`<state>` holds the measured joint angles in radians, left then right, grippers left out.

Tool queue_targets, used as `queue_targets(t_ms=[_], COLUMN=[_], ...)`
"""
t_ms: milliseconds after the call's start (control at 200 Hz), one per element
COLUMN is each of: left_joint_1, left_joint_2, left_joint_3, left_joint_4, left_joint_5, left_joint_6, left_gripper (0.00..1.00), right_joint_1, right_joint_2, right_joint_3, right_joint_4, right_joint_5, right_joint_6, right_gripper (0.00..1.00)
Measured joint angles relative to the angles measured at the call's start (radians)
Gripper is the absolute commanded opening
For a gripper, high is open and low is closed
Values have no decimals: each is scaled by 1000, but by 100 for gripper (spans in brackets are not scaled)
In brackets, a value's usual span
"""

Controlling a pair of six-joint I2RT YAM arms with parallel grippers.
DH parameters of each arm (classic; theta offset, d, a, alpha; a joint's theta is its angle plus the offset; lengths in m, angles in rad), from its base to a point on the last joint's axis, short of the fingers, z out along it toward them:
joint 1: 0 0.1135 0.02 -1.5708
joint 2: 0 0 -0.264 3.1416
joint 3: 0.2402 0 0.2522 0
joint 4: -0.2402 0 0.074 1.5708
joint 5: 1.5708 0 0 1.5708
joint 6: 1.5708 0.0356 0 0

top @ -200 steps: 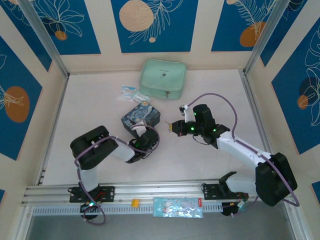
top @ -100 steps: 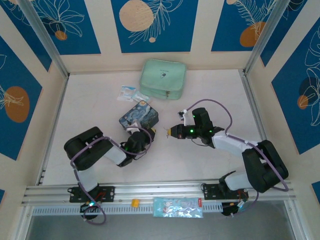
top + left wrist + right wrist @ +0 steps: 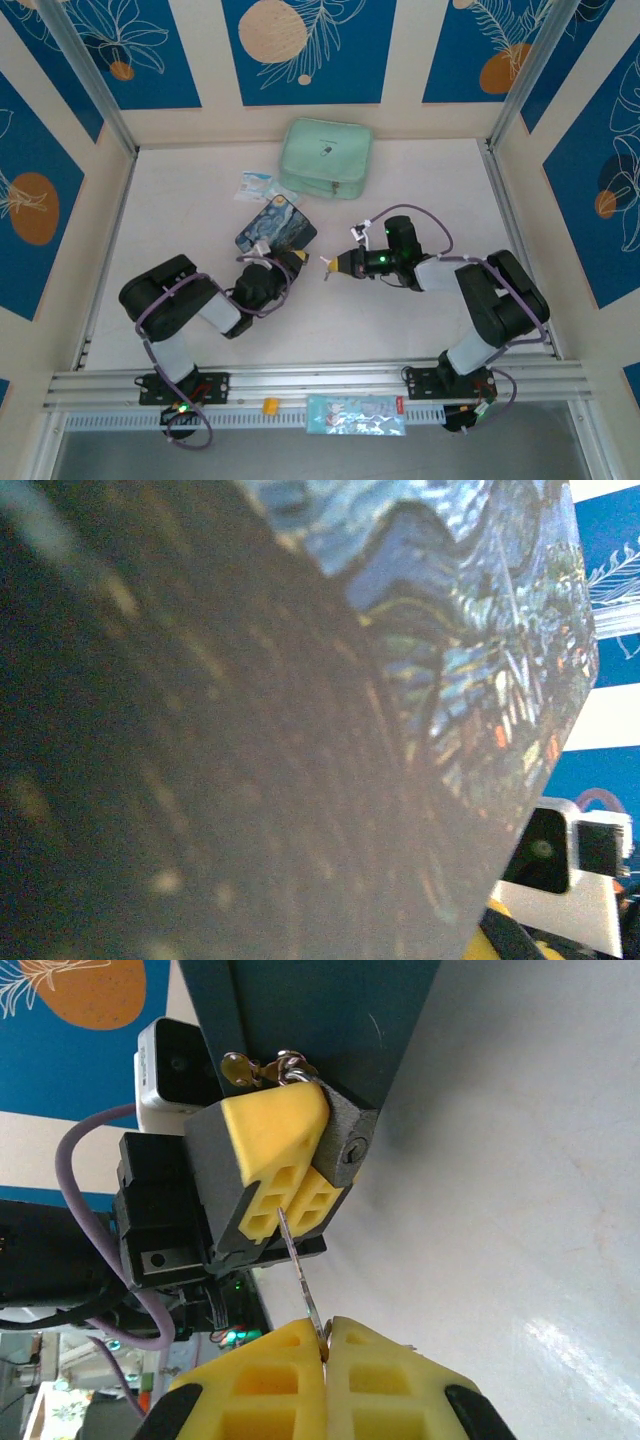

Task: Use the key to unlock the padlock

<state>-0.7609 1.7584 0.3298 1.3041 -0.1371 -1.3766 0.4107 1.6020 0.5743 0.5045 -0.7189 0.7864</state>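
Since a second ago the right arm has folded its elbow back and lowered the right end effector (image 3: 335, 265), still close to the left end effector (image 3: 288, 262). The swirl-painted tin (image 3: 275, 228) has shifted slightly. The right end effector's ribbed yellow pads are clamped on the thin, flat metal key (image 3: 298, 1265), tip near the padlock (image 3: 346, 1142). The left end effector pinches that blocky dark-grey padlock, apparently by its body, beside the tin.

The left gripper (image 3: 293, 260) and right gripper (image 3: 331, 265) faced tip to tip, the right at the left's three o'clock, a pale sliver, the key (image 3: 324, 261), between them. The blue tin (image 3: 277, 227) lay at the left's eleven o'clock.
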Motion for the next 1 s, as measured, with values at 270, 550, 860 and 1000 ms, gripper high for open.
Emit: queue_targets(t_ms=[270, 550, 860, 1000], left_joint_1=[14, 18, 21, 21], left_joint_2=[-36, -37, -37, -37], left_joint_3=[-8, -8, -8, -8], left_joint_4=[24, 32, 42, 43], left_joint_5=[59, 85, 89, 89], left_joint_6=[-48, -62, -66, -66], left_gripper=[0, 0, 0, 0], right_joint_1=[15, 37, 36, 36], right_joint_2=[83, 148, 180, 181], right_joint_3=[35, 50, 73, 75], right_joint_4=[80, 135, 181, 182], right_joint_5=[-63, -75, -79, -80], right_joint_6=[39, 64, 83, 82], right_gripper=[0, 0, 0, 0])
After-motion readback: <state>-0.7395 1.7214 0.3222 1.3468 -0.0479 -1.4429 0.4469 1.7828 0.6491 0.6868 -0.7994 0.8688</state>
